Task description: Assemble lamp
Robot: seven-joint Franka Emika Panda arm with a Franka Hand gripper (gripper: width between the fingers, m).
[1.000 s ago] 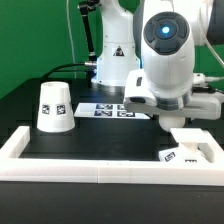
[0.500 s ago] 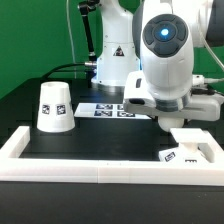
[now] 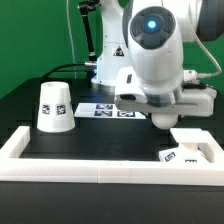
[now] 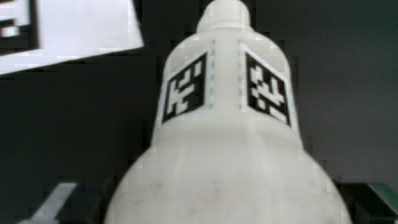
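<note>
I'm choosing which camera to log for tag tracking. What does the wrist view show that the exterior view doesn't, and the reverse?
Only the wrist view: the two square tags on the bulb, seen close up.
Only the exterior view: the shade at the exterior view's left, the lamp base at the exterior view's right, and the arm above them.
Both: the bulb itself, held in the gripper, and part of the marker board.
</note>
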